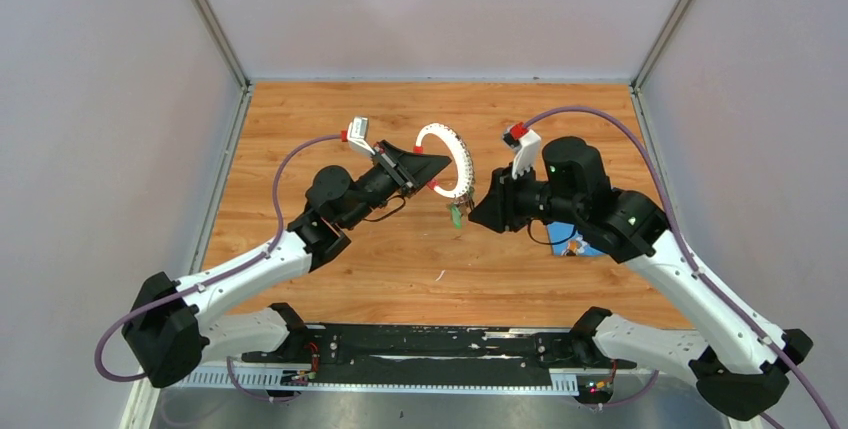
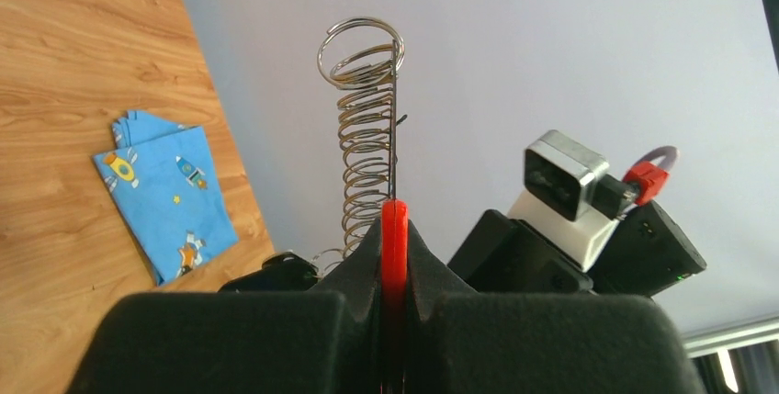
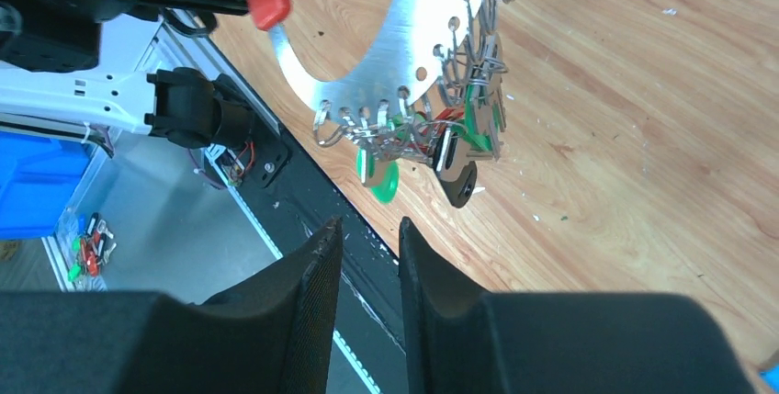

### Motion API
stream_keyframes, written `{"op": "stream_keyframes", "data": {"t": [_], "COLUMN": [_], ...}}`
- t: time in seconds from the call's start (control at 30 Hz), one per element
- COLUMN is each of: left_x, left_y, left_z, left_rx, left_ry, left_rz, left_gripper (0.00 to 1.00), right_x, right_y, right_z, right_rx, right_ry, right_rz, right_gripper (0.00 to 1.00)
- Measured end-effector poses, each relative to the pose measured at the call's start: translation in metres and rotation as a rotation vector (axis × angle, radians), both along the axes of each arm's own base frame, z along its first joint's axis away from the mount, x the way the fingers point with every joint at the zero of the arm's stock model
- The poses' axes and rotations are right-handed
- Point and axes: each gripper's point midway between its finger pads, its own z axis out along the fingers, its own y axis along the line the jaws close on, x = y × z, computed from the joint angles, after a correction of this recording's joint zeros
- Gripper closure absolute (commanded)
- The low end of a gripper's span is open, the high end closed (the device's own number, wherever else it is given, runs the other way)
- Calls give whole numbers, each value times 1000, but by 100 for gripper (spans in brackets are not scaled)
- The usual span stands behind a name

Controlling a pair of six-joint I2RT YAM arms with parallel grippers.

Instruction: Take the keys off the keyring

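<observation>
A blue cloth (image 1: 577,246) lies on the wooden table (image 1: 300,129).

No legible txt or labels.

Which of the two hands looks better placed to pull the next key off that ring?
The right hand, probably: it is open and empty, just short of the keys hanging from the keyring. The left hand is shut on the keyring's red part, holding it up.
</observation>
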Motion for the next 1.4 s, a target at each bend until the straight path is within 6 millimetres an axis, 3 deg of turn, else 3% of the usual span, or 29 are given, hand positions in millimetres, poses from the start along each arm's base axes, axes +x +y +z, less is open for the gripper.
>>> {"op": "stream_keyframes", "data": {"t": [0.2, 0.4, 0.57, 0.97, 1.4], "left_x": [4, 7, 9, 16, 18], "left_y": [-1, -2, -1, 2, 6], "left_z": [-7, -17, -21, -38, -53], "left_rx": [-11, -9, -2, 39, 67], "left_ry": [43, 84, 101, 150, 193], "left_rz": [6, 16, 23, 68, 94], "left_gripper": [100, 100, 100, 100, 100], "right_x": [-3, -8, 7, 26, 27], "right_y": [-3, 16, 15, 12, 31], "right_z": [23, 14, 7, 25, -1], "right_rx": [32, -3, -40, 56, 10], "right_ry": [-53, -53, -54, -76, -22], "right_rz": [-7, 13, -86, -236, -225], "right_gripper": [70, 70, 70, 70, 74]}}
